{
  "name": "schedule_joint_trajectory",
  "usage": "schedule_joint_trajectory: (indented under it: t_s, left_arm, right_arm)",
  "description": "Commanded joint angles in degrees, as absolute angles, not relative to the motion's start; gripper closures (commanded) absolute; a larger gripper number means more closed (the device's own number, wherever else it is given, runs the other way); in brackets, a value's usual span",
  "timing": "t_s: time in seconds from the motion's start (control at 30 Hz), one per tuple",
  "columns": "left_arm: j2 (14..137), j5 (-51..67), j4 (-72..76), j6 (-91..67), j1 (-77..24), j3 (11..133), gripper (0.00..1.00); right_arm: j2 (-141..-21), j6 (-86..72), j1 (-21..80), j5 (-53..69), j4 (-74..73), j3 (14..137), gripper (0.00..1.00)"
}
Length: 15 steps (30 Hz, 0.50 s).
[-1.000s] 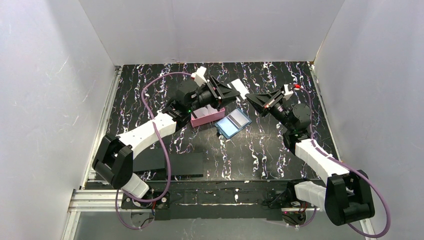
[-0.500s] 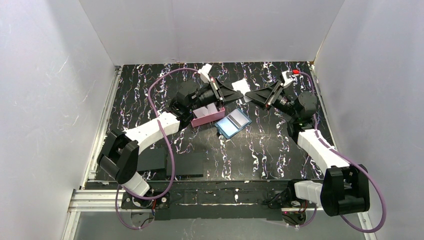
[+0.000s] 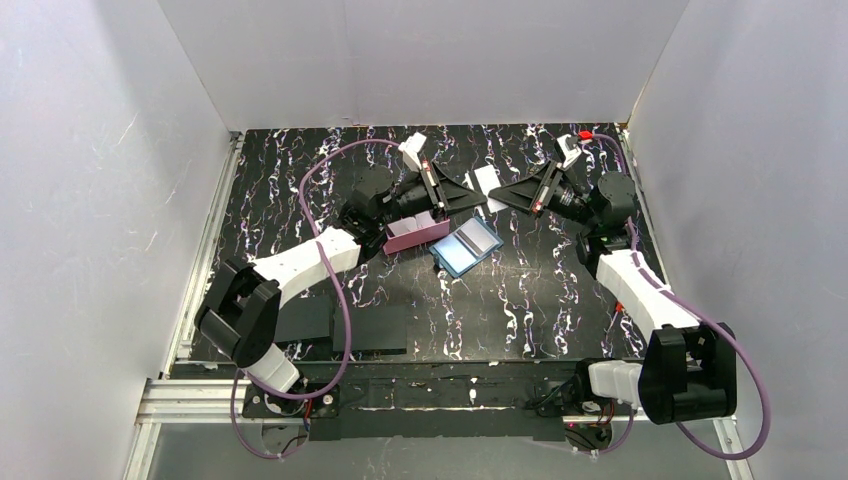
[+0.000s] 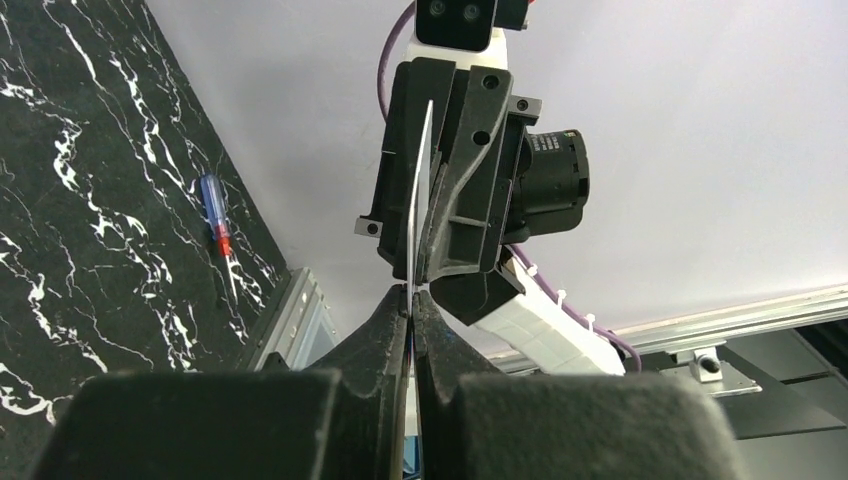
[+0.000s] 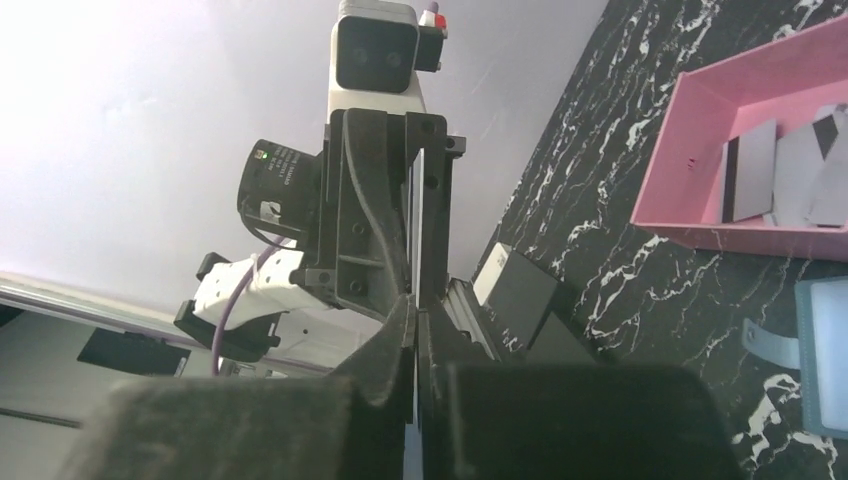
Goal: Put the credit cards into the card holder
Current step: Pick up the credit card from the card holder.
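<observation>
Two claws meet tip to tip above the counter (image 3: pixel 520 290). The left claw (image 4: pixel 410 296) is clamped on a white credit card (image 4: pixel 421 190) held edge-on, while the right claw (image 5: pixel 415 312) looks nearly closed at the same card, though I cannot tell if it grips. Other cards (image 5: pixel 752 172) lie in the pink box near the left claw.

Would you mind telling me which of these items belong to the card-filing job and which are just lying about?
Job in hand:
- blue card holder
- pink box
- cards lying inside it
- credit card held in the left pincer

Lying about:
- black pads
- small screwdriver
</observation>
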<state>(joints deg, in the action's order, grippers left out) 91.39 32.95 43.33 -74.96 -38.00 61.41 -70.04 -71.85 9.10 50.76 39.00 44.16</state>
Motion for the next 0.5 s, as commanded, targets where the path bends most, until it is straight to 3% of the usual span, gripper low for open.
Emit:
schedule_joint_trajectory:
  t_s: [0.0, 0.03, 0.1, 0.17, 0.3, 0.47]
  left_arm:
    - [90.78, 34.49, 44.9, -73.43, -37.52, 60.58, 1.0]
    - [90.93, 34.16, 43.21, -72.72, -37.3, 60.33, 0.94]
    - [91.16, 33.5, 34.01, -68.16, -37.02, 60.5, 0.7]
    - [91.78, 31.85, 20.64, -61.41, -36.98, 62.5, 0.61]
    - [93.91, 26.63, 5.36, -49.8, -37.27, 64.41, 0.58]
    - [96.93, 17.71, -5.47, -42.68, -39.23, 68.1, 0.8]
  right_arm:
    - [-70.71, -68.88, 6.18, 51.09, 39.34, 45.92, 0.99]
    - [-71.14, -66.21, 5.09, 51.19, 37.03, 46.3, 0.99]
    - [-71.93, -51.89, 2.94, 48.56, 19.71, 49.52, 0.99]
    - [-72.8, -33.19, 2.68, 40.5, 4.37, 53.42, 0.99]
    - [-77.73, -16.61, 6.11, 33.04, 3.04, 53.21, 0.99]
    - [-85.43, -4.22, 10.13, 33.17, 1.38, 55.66, 0.99]
